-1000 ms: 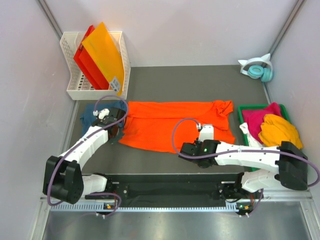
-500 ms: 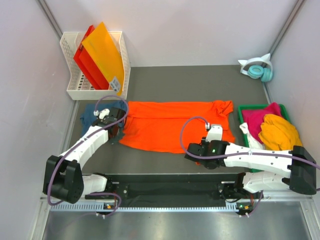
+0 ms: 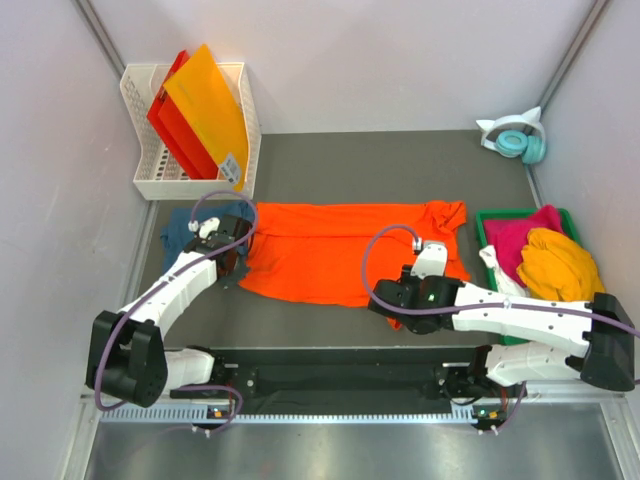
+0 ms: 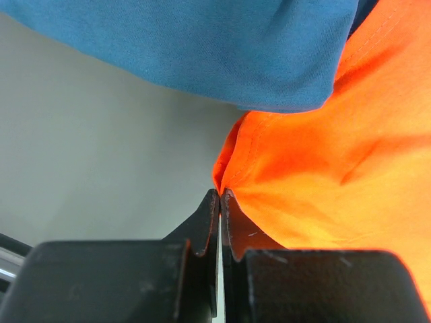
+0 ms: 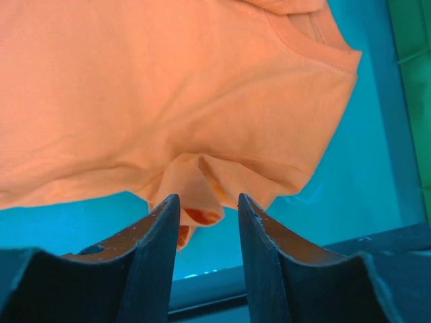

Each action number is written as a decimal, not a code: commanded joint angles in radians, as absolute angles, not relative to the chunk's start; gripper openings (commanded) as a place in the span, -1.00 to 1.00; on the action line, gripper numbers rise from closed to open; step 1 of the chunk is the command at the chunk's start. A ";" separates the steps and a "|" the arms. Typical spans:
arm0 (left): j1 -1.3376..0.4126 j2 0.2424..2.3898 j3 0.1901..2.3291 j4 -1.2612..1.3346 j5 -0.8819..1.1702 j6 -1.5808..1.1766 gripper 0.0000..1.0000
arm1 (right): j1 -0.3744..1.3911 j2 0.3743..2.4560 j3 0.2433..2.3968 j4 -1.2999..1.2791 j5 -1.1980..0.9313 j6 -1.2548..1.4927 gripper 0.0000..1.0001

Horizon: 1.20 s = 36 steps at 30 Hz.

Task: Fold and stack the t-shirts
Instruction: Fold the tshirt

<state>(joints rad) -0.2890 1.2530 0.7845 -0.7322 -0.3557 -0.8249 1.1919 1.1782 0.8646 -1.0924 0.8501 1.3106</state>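
While left hand [image 4: 220, 196] clamps the orange t-shirt [image 3: 330, 248] at its left corner — right hand [image 5: 209, 204] sits open over its near hem.

The orange shirt [image 3: 350, 250] lies spread flat as a wide band, rumpled at its right end; the teal shirt [image 3: 185, 225] lies bunched at its left end, touching it. Far right, a magenta shirt [image 3: 520, 235], a yellow-orange shirt [image 3: 560, 265] and a white shirt [image 3: 495, 272] sit heaped together, crumpled.

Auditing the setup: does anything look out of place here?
White and teal cat-ear headphones sit in the far right corner, unrelated to folding. The bright orange cloth t-shirt is rumpled at its collar end.
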 commanded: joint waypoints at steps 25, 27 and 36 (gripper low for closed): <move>-0.295 1.250 0.808 -0.723 -0.344 -0.811 -1.00 | 1.066 1.186 0.770 -0.842 0.742 1.221 -0.97; -0.295 1.247 0.808 -0.722 -0.345 -0.811 -1.00 | 1.068 1.172 0.772 -0.870 0.755 1.241 -1.00; -0.296 1.218 0.825 -0.727 -0.360 -0.804 -1.00 | 1.120 1.071 0.905 -1.141 0.876 1.341 -1.00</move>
<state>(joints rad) -0.2905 1.2518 0.7849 -0.7322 -0.3519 -0.8150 1.0962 1.1370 0.8070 -0.9905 0.7876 1.2797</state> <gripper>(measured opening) 0.013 0.011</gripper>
